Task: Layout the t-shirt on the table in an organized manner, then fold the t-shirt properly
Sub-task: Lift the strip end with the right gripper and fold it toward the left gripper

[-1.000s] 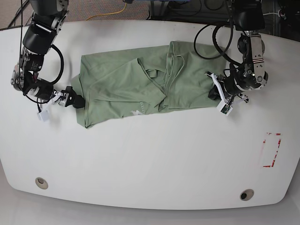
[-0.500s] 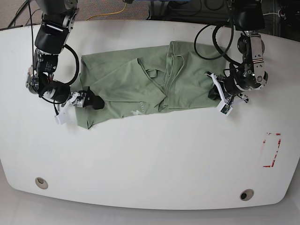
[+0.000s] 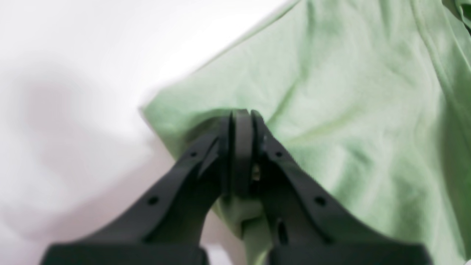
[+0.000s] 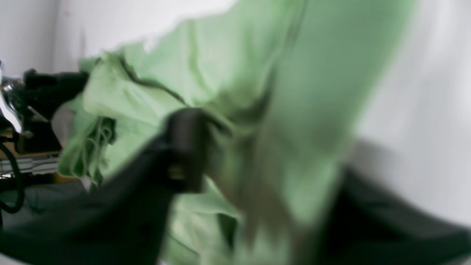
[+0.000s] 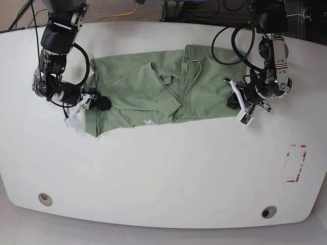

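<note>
The pale green t-shirt [image 5: 138, 87] lies spread and wrinkled across the far half of the white table [image 5: 163, 168], with folds near its middle. At the base view's left, my right gripper [image 5: 103, 103] is open at the shirt's left edge. Its wrist view is blurred, showing the gripper [image 4: 191, 125] with the t-shirt [image 4: 220, 62] bunched over the fingers. At the right end my left gripper [image 5: 232, 100] is shut on the shirt's edge. In the left wrist view the gripper [image 3: 241, 121] pinches a corner of the t-shirt [image 3: 349, 92] over the table [image 3: 73, 55].
A red tape rectangle [image 5: 296, 163] marks the table's right side. Two round grommet holes [image 5: 45, 198] [image 5: 269, 212] sit near the front edge. Cables and both arm bases crowd the back edge.
My right gripper has moved rightward and slightly up, dragging the shirt's left edge inward so the left side bunches. The left gripper and the shirt's right end have stayed put.
</note>
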### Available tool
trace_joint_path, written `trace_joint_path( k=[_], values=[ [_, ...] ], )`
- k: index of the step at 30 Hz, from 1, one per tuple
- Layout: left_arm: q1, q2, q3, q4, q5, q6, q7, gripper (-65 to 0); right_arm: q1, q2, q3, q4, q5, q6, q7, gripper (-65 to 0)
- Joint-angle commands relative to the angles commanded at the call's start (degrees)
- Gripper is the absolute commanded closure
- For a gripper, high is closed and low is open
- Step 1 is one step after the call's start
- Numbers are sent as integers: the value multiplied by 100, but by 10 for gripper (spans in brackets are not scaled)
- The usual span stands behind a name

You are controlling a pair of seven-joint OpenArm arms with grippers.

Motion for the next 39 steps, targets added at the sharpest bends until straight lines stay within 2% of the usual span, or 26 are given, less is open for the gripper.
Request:
trace_joint_path(
  k=[1,2,10,16,20,29,33,35,39],
  values=[
    [0,0,0,0,0,0,0,0,0,0,0,0,0,0,0,-33],
    [0,0,0,0,0,0,0,0,0,0,0,0,0,0,0,-25],
    [0,114,9,-18,9,0,0,0,-9,26,0,255,0,0,-35,-2],
    [0,114,9,-18,9,0,0,0,-387,-18,0,1723,18,0,-158,0],
    [0,149,18,-18,9,0,0,0,-589,-255,0,2681,18,0,-466,0],
    [0,246,18,-18,9,0,0,0,-870,-703,-53,4026,18,0,-563,0],
    [0,308,18,-26,9,0,0,0,-888,-818,-571,4448,18,-242,-563,0],
    [0,378,18,-18,18,0,0,0,-923,-993,-914,4791,18,-470,-554,0],
    [9,404,18,-9,18,0,0,0,-1055,-1319,-1248,4993,9,-637,-536,0]
  ],
)
